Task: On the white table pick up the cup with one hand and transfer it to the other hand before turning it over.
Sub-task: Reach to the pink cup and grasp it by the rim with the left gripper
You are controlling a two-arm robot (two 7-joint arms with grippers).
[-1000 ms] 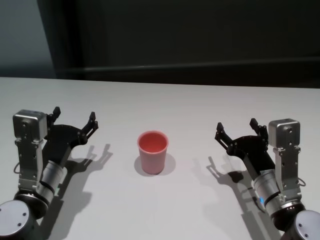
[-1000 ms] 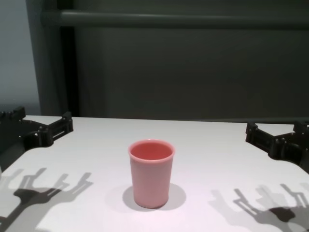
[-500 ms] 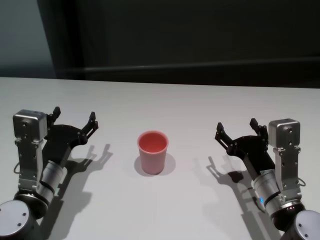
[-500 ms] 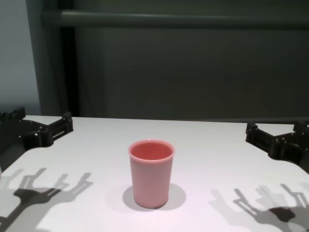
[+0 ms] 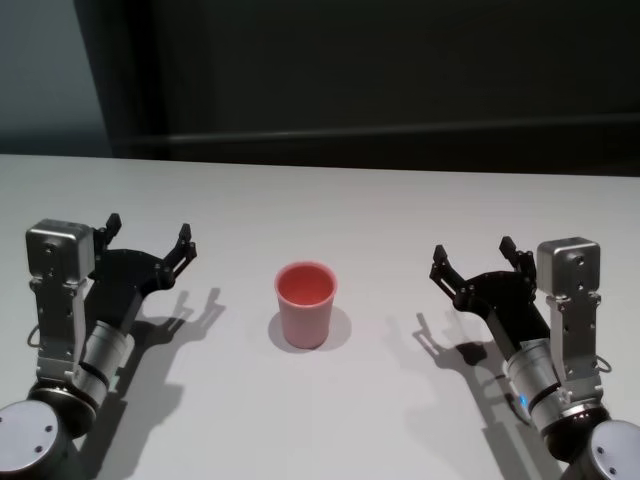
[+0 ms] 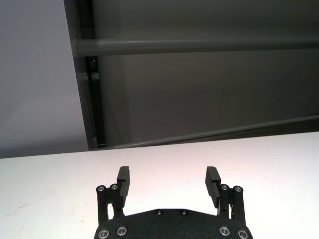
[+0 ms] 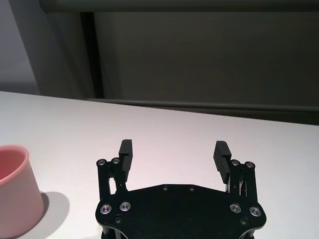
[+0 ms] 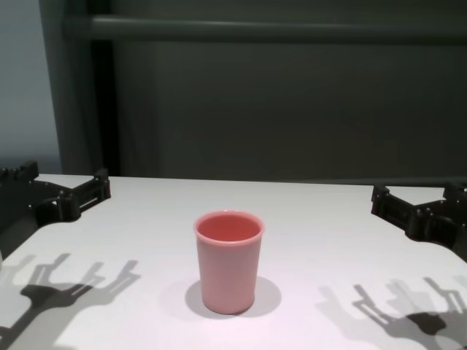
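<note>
Cup (image 5: 304, 303) upright mid-table (image 5: 330, 210) — left gripper (image 5: 150, 236), right gripper (image 5: 473, 257) flanking, well apart, fingers spread, empty.

Bare white table (image 5: 330, 210) all around the cup (image 5: 304, 304)

1. A bare robotics test room, not a home or kitchen: a plain white counter (image 5: 330, 200) stands against a dark panelled wall (image 8: 292, 109).
2. A grey horizontal rail (image 8: 277, 29) and a dark upright post (image 6: 92, 74) run along that wall, as in a lab enclosure.
3. Two black-and-silver robot arms flank a single pink cup (image 5: 304, 303), with hard lighting throwing sharp shadows across the counter.
</note>
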